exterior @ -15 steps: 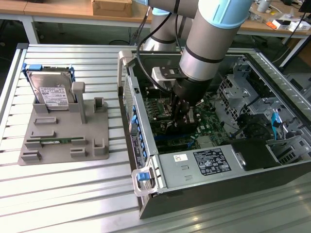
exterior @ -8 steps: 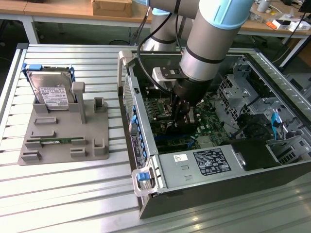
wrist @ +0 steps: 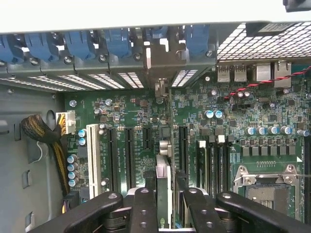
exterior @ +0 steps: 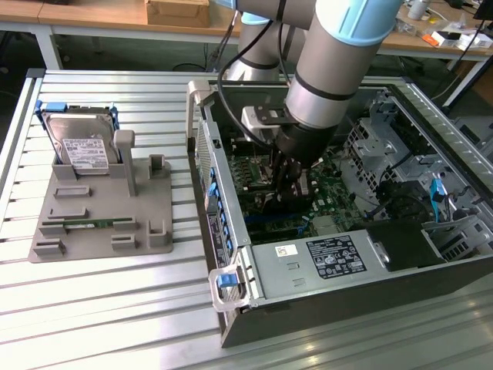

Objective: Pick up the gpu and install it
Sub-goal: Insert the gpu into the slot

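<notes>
The gpu is pinched edge-on by the gripper above the green board inside the computer case, not yet pushed in.

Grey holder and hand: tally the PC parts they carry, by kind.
hard drive: 1, standing on the grey holder
memory stick: 1, lying in the holder
gpu: 1, gripped in the hand over the motherboard
Total: 3
</notes>
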Available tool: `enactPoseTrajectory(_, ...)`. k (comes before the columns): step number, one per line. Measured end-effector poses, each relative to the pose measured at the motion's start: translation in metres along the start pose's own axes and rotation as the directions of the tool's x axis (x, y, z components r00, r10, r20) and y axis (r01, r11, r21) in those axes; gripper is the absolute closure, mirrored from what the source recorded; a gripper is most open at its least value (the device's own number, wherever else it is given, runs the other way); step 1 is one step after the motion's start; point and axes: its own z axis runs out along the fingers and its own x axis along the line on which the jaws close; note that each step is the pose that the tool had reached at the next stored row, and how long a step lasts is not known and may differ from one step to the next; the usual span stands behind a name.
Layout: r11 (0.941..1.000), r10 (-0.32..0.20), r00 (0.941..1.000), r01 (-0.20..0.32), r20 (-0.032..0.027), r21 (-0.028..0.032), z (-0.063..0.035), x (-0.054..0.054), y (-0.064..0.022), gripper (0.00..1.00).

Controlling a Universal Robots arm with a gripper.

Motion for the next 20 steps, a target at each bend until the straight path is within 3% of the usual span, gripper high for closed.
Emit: enactPoseTrajectory(20,1.0,0.0,1.0,0.0,0.008,-0.0002,0.0056,0.0,-0.0004,0.74)
